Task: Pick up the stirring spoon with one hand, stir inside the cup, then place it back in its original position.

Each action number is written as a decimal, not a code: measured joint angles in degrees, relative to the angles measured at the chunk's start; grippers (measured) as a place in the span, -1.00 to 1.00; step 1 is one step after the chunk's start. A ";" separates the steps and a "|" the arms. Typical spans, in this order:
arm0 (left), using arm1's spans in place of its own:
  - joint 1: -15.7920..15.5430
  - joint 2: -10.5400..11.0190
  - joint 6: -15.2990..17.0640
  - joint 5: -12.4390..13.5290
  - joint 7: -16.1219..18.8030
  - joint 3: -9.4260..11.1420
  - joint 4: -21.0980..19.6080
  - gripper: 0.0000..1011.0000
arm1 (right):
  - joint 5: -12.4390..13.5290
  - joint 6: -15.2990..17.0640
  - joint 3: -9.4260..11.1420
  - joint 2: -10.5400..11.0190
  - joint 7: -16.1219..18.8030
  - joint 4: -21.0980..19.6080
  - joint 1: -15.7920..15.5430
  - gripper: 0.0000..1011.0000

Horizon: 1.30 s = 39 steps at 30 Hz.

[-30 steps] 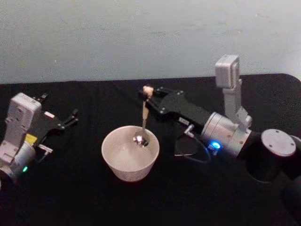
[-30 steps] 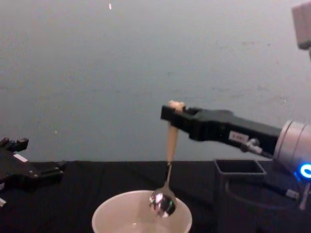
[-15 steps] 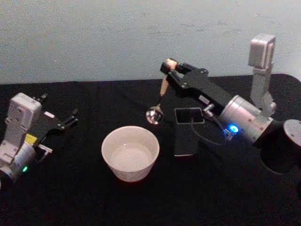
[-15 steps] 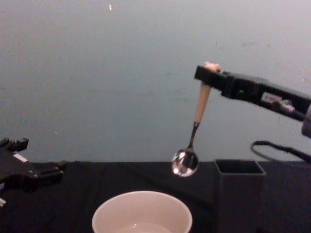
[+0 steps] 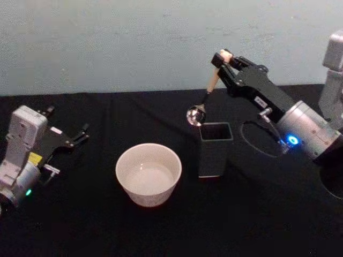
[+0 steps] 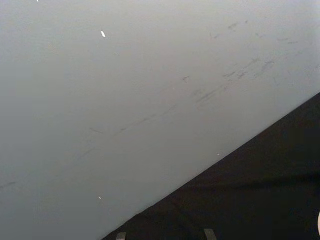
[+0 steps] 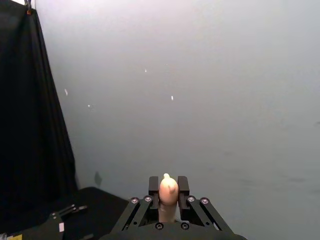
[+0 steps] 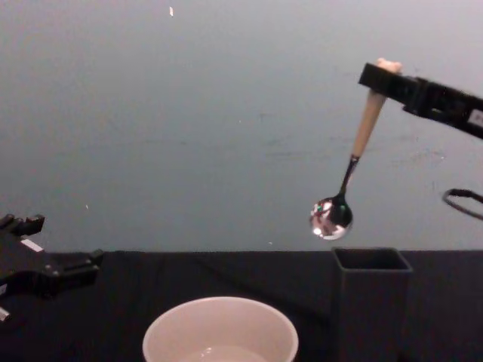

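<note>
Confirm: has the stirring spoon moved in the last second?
Yes. The stirring spoon left the cup, rising toward the robot's right; it now hangs just above the dark holder in the right pincer.

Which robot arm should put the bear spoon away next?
Right. The right gripper holds the stirring spoon by the handle, bowl hanging just above the dark holder. The left gripper sits far off on the other side, empty.

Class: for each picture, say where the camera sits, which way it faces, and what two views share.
Head: high, looking down on cup, holder, left tool, right tool.
Chest: low, looking across table; right tool holds stirring spoon.
Left wrist: faces wall, table.
Right wrist: faces wall past right tool.
Shared: head, chest show spoon near holder.
</note>
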 joint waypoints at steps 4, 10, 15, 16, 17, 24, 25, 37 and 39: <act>0.00 0.00 0.00 0.00 0.00 0.00 0.00 0.98 | 0.12 -0.55 0.79 0.79 -0.23 -1.15 -1.09 -0.55; 0.00 0.00 0.00 0.00 0.00 0.00 0.00 0.98 | 0.17 -0.82 1.48 1.76 -0.30 -1.72 -2.21 -0.56; 0.00 0.00 0.00 0.00 0.00 0.00 0.00 0.98 | 0.13 -0.84 1.63 2.08 -0.30 -1.45 -2.82 -0.56; 0.00 0.00 0.00 0.00 0.00 0.00 0.00 0.98 | 0.12 -0.83 1.65 2.12 -0.30 -1.37 -2.89 -0.56; 0.00 0.00 0.00 0.00 0.00 0.00 0.00 0.98 | 0.12 -0.82 1.67 2.13 -0.31 -1.31 -2.95 -0.56; 0.00 0.00 0.00 0.00 0.00 0.00 0.00 0.98 | -0.02 -0.31 1.55 2.11 -0.51 -0.38 -3.48 -0.56; 0.00 0.00 0.00 0.00 0.00 0.00 0.00 0.98 | -0.04 -0.22 1.51 2.11 -0.54 -0.30 -3.55 -0.56; 0.00 0.00 0.00 0.00 0.00 0.00 0.00 0.98 | -1.04 0.96 0.69 1.91 -1.00 1.96 -3.97 -0.56; 0.00 0.00 0.00 0.00 0.00 0.00 0.00 0.98 | -1.25 1.07 0.56 1.83 -1.03 2.49 -3.87 -0.56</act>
